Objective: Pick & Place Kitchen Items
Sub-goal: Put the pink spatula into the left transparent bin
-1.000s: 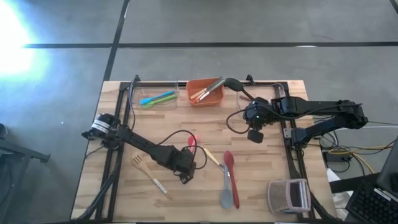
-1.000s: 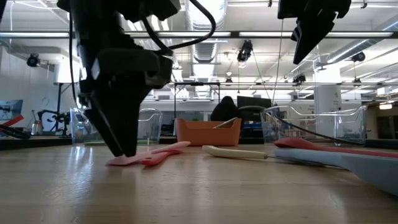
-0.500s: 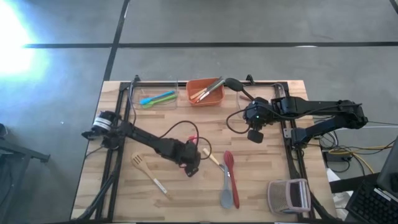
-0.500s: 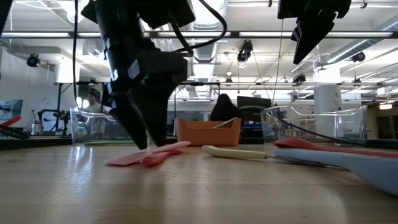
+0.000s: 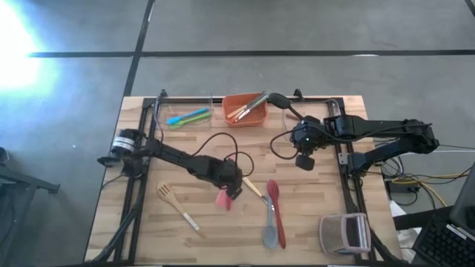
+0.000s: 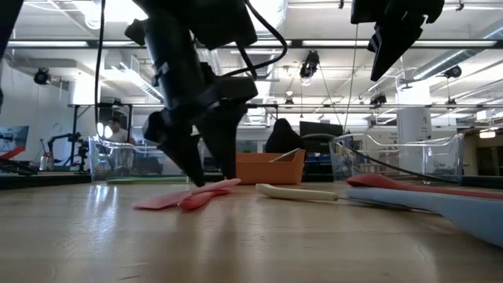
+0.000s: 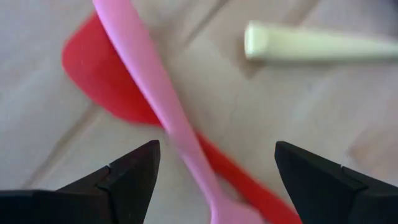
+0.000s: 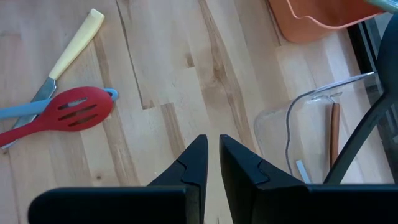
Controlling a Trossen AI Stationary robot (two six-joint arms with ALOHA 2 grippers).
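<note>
pickup stage: left gripper [image 7: 214,165] hangs wide open astride the pink utensil [image 7: 155,93] crossing a red one [image 7: 102,87], needing descent and closure; right gripper [image 8: 211,158] waits shut, far right.

pale wood-plank table [image 5: 312,222] with visible grain, smooth matt pink spatula [image 7: 155,93] over a red one [image 7: 99,81], glossy orange plastic bin [image 5: 246,116], clear plastic bins [image 6: 409,161]

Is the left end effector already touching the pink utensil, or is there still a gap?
Apart. In the left wrist view the open left end effector has a finger on each side of the pink utensil, with bare table showing between both fingers and it.
</note>
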